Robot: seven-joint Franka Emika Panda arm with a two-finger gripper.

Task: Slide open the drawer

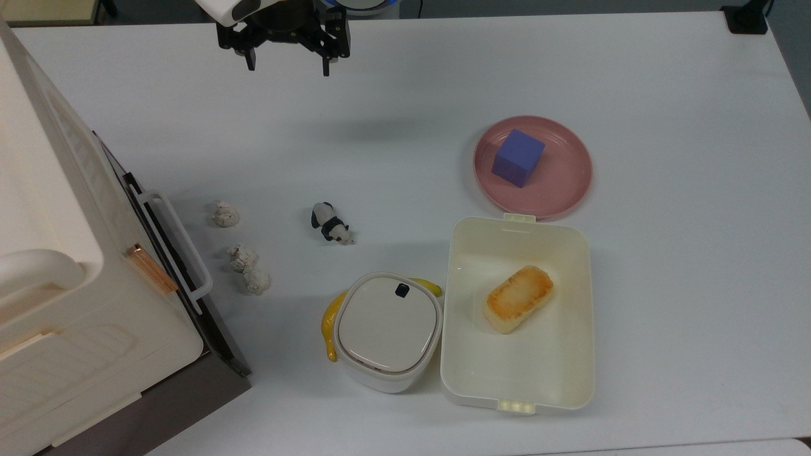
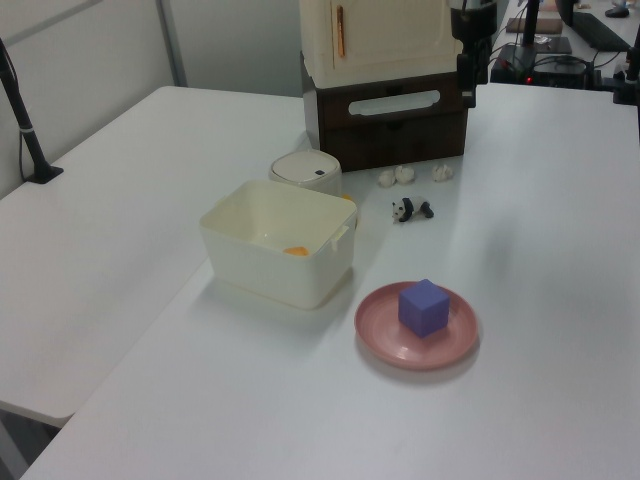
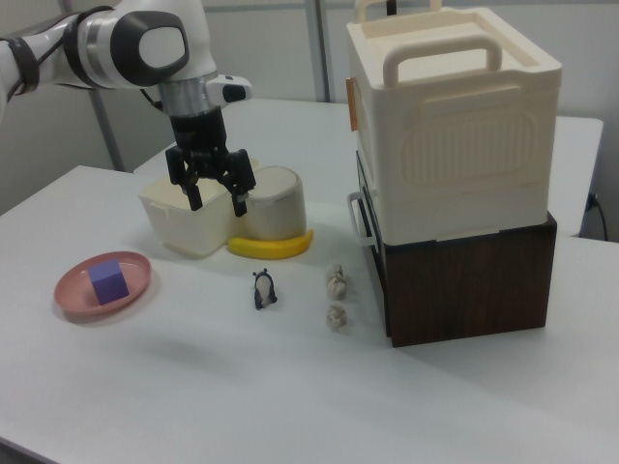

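Gripper (image 1: 288,63) hangs above the table at the top view's far edge, fingers spread wide, holding nothing; drawer (image 1: 166,253) sits shut under the cream cabinet (image 1: 57,266) at the top view's left, white handle (image 1: 180,244) facing right; three white lumps (image 1: 244,258) lie just beside the handle; a low approach could strike them, and a misaligned closure could slip off the bar.
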